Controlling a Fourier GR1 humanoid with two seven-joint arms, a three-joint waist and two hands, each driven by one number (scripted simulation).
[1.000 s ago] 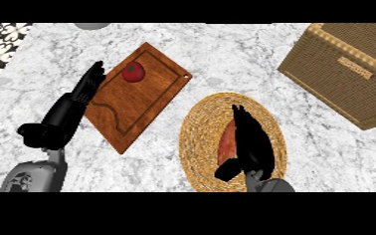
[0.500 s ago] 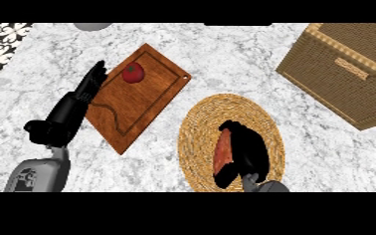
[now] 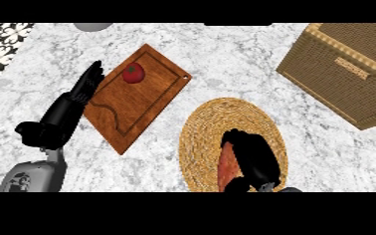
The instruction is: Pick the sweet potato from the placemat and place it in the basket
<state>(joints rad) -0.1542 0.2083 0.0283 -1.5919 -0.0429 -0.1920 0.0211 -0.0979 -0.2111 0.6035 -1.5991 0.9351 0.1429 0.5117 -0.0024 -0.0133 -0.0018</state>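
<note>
The right hand [image 3: 253, 160] curls over the sweet potato [image 3: 227, 165], which lies beneath its fingers on the placemat [image 3: 202, 129]. The left hand [image 3: 73, 103] rests open, fingers straight, beside the cutting board [image 3: 140, 104].

Single head view, looking steeply down at counter [image 3: 220, 55] from above. Forearms enter from lower edge. Basket [image 3: 334, 69] cut by right edge, placemat [image 3: 213, 124] low centre. No second view.

I see the placemat [image 3: 213, 124] near the counter's [image 3: 242, 55] front edge, sweet potato [image 3: 228, 165] on it; basket [image 3: 334, 69] toward the right edge; cutting board [image 3: 136, 99] left of the placemat, tomato [image 3: 133, 73] on its far end.
</note>
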